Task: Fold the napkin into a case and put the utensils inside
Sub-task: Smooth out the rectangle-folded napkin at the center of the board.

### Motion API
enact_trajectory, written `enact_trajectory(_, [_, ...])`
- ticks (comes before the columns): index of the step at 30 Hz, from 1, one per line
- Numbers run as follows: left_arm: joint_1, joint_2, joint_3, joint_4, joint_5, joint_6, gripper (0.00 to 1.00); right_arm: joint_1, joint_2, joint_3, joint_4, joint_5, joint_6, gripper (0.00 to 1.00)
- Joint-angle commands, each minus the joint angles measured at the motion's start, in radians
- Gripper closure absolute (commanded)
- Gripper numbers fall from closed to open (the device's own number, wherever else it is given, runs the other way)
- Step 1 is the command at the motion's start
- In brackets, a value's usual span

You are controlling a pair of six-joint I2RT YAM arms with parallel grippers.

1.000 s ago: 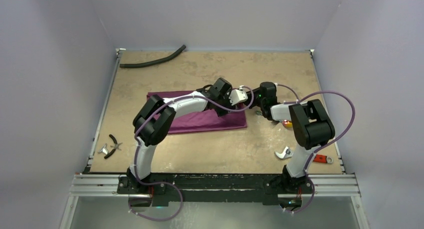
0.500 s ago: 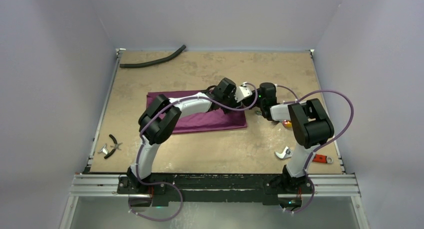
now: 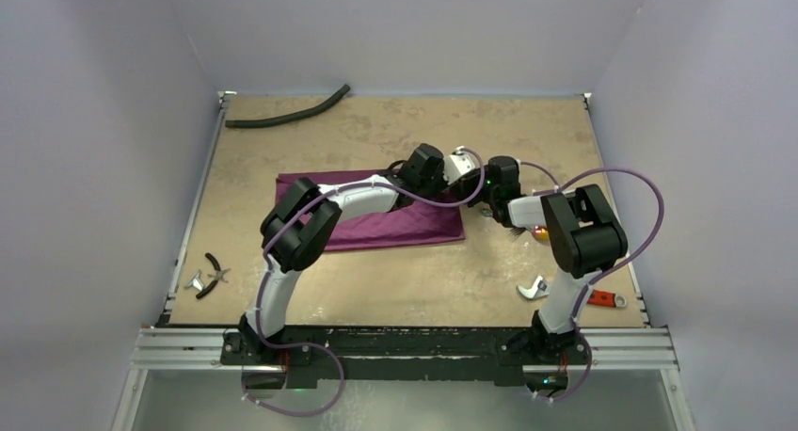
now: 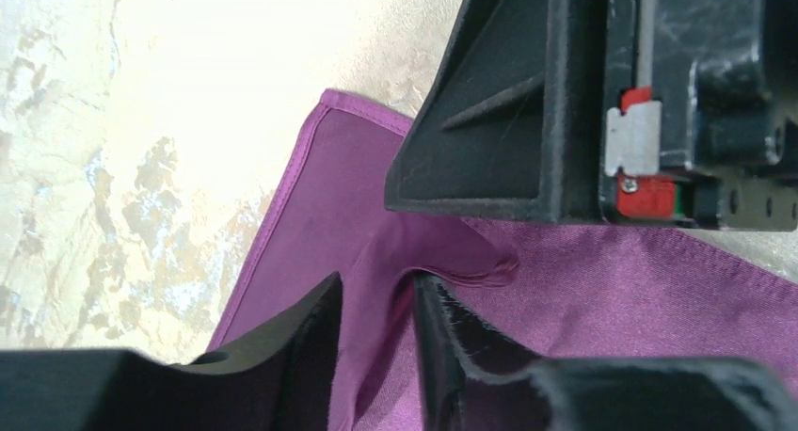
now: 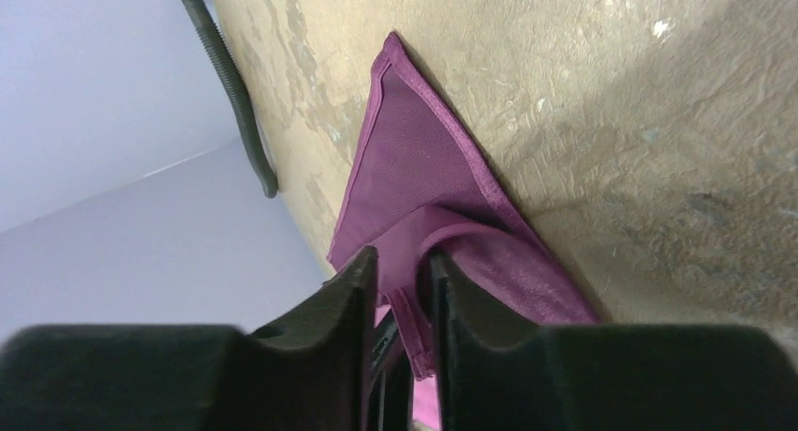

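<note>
Tan table [image 3: 376, 285] | napkin [image 3: 414, 230] long axis left-right | left pincer [image 4: 376, 309], right pincer [image 5: 403, 273] each around a fold of it

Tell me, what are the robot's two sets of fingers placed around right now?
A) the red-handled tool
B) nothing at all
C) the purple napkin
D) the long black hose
C: each wrist view shows a raised fold of the purple napkin between the fingers, both the left fingers and the right fingers.

napkin [image 3: 395, 227] partly under left arm [image 3: 362, 196], cropped in wrist views
</note>
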Motion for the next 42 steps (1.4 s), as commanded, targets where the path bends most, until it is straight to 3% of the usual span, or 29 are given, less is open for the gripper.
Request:
enact_trajectory(1, [-0.001, -0.021, -0.001, 0.062, -0.016, -0.007, 0.75, 0.000, -0.004, -0.004, 0.008, -0.021, 0.008, 0.65])
enact_trajectory(7, [0.007, -0.004, 0.021, 0.046, -0.016, 0.012, 1.00, -0.002, -0.029, 0.000, -0.015, -0.007, -0.003, 0.55])
enact_trajectory(16, [0.016, 0.017, 0.047, 0.106, -0.073, 0.067, 1.00, -0.006, -0.162, -0.058, -0.140, 0.080, -0.125, 0.40])
enact_trajectory(24, [0.031, 0.018, 0.109, 0.104, -0.202, 0.085, 0.61, -0.007, -0.292, -0.115, -0.247, 0.163, -0.287, 0.38])
enact_trajectory(27, [0.080, -0.032, 0.147, -0.031, -0.175, 0.065, 0.36, 0.000, -0.315, -0.078, -0.304, 0.202, -0.389, 0.40])
enact_trajectory(29, [0.125, -0.070, 0.168, -0.165, -0.143, 0.052, 0.26, 0.021, -0.312, -0.045, -0.352, 0.229, -0.461, 0.40])
enact_trajectory(34, [0.278, -0.231, 0.059, -0.408, 0.019, 0.114, 0.26, 0.124, -0.305, 0.037, -0.441, 0.288, -0.593, 0.41])
enact_trajectory(42, [0.518, -0.489, -0.293, -0.703, 0.174, 0.335, 0.38, 0.301, -0.326, 0.077, -0.614, 0.334, -0.700, 0.40])
